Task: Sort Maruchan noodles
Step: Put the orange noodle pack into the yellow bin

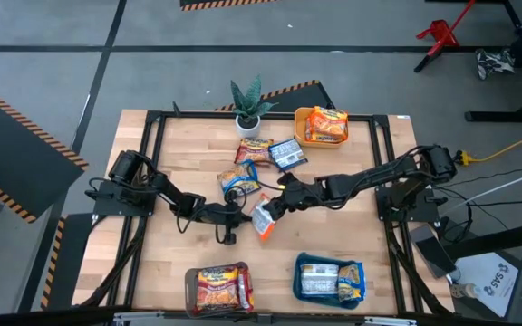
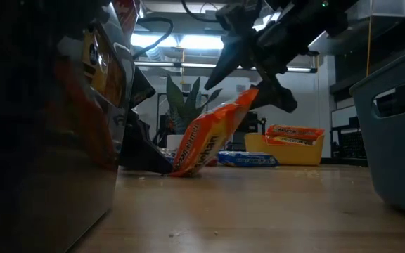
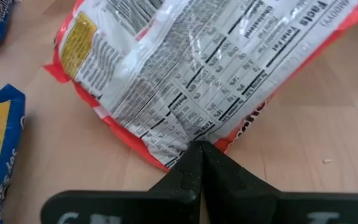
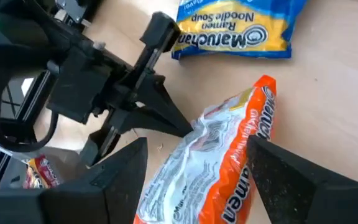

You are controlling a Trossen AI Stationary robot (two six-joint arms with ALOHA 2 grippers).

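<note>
An orange Maruchan noodle packet point(image 2: 209, 137) stands tilted at the table's middle, its lower edge point(image 2: 186, 173) on the wood and its white label side point(image 3: 185, 68) toward my left gripper. My left gripper point(image 3: 199, 152) lies low at the packet's left, shut at its lower edge. My right gripper point(image 4: 194, 168) hovers above it, open, one finger point(image 4: 120, 174) on each side of the packet's upper end point(image 2: 248, 98). Three loose packets point(image 1: 254, 151) point(image 1: 286, 154) point(image 1: 239, 179) lie flat farther back. My left gripper pinches the packet's red side edge point(image 3: 188, 144), near its lower corner, with only its fingertips. The fingers come from the table's left, slanting down. The packet stands tilted, its lower edge on the table. Whether my right gripper's fingers touch the packet's upper end, I cannot tell.
A yellow tray point(image 1: 303, 118) with orange packets stands far right, a brown tray point(image 1: 191, 288) with red packets near left, and a blue tray point(image 1: 304, 264) with blue packets near right. A potted plant point(image 1: 247, 104) stands at the far edge. Black frame rails point(image 1: 383, 172) border the table.
</note>
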